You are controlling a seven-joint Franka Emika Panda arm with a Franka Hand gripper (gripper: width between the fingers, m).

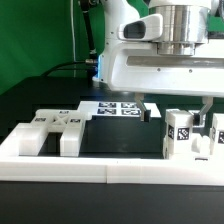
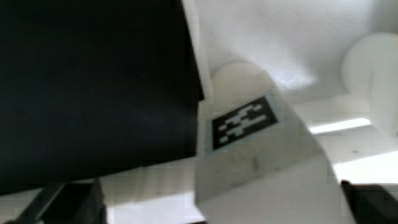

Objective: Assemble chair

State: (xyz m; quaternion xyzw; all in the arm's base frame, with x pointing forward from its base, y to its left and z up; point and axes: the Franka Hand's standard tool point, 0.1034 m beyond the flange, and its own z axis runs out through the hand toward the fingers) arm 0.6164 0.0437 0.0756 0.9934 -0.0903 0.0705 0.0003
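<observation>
Gripper (image 1: pixel 177 115) wide open, empty, over tagged chair block (image 1: pixel 181 132), table's 4 o'clock. Prob. rigid, light, slick plastic; pinch flat sides.

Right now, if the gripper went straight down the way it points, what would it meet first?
Probably the tagged white chair part standing directly below the open gripper; exact depth is unclear.

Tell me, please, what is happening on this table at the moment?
The robot arm has its gripper lowered over a tagged white chair block at the exterior view's right, with the block between its fingers. Whether it is actually clamped cannot be told. A larger chair piece lies apart at that view's left, behind the low border wall, and the marker board lies further back.
</observation>
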